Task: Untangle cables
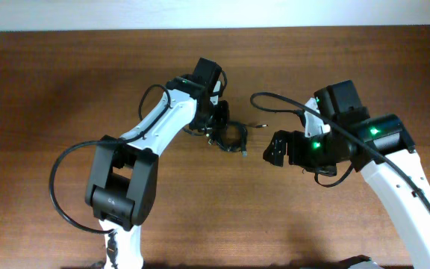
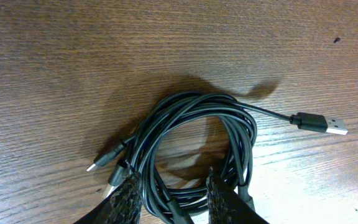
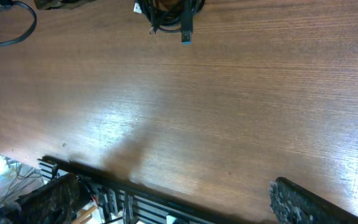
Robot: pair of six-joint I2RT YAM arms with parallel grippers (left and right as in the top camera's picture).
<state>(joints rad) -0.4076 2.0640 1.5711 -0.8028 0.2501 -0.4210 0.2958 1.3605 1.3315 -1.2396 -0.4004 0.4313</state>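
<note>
- Cables (image 1: 231,137): one small coiled bundle of thin black cords, flat on the wood bench (image 1: 66,75), about mid-bench between the two arms.
- Left gripper (image 2: 171,182): above the near side of the coil, fingers (image 2: 126,200) partly apart, several strands below them. They don't clamp any.
- USB-A plug (image 2: 319,123): silver tip, sticks out of the coil to the right, lying on the bench. Markings on it not readable.
- Small plug (image 2: 102,163): pokes out at the coil's lower left.
- Right gripper (image 3: 173,186): wide open, empty, above bare bench, well apart from the cables.
</note>
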